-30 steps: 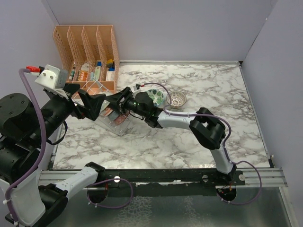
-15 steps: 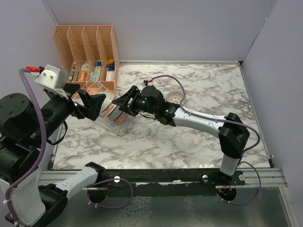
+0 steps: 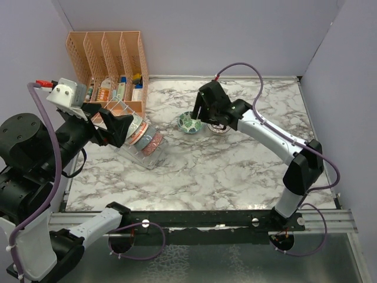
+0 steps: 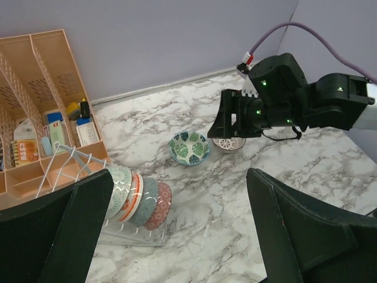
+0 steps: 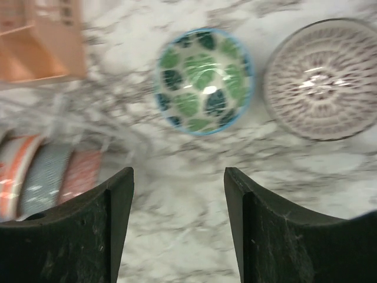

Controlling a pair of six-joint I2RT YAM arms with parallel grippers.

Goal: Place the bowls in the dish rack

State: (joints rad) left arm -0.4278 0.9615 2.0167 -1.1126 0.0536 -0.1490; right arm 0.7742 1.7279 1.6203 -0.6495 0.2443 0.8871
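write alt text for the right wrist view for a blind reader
Open black right gripper above a marble table, facing a round green leaf-patterned ceramic bowl beside a white lattice-patterned bowl; racked bowls blur at left.

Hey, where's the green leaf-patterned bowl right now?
In the top view the green leaf bowl sits upright on the marble table, just left of the white lattice bowl and to the right of the dish rack, not yet loaded.
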